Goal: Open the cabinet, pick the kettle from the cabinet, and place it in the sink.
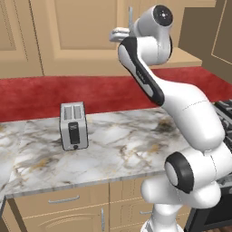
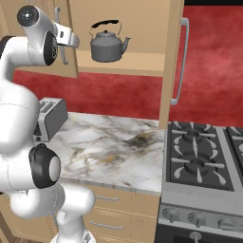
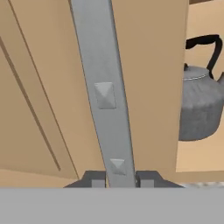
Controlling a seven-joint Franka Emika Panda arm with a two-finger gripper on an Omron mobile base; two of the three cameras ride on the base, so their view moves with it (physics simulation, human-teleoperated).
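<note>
Kitchen cabinet (image 2: 118, 61) holds the kettle (image 2: 108, 42); tool (image 3: 120, 178) clamps its door handle (image 3: 103, 87).

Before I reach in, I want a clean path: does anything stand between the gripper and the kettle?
Yes. The gripper is shut on the left door's handle, and that door's edge covers part of the kettle.

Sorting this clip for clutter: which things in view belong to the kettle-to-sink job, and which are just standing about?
Part of the job:
- cabinet, right door swung open
- kettle on its shelf
- hand, shut on the left door's bar handle

Just standing about:
- toaster on the counter
- stove
</note>
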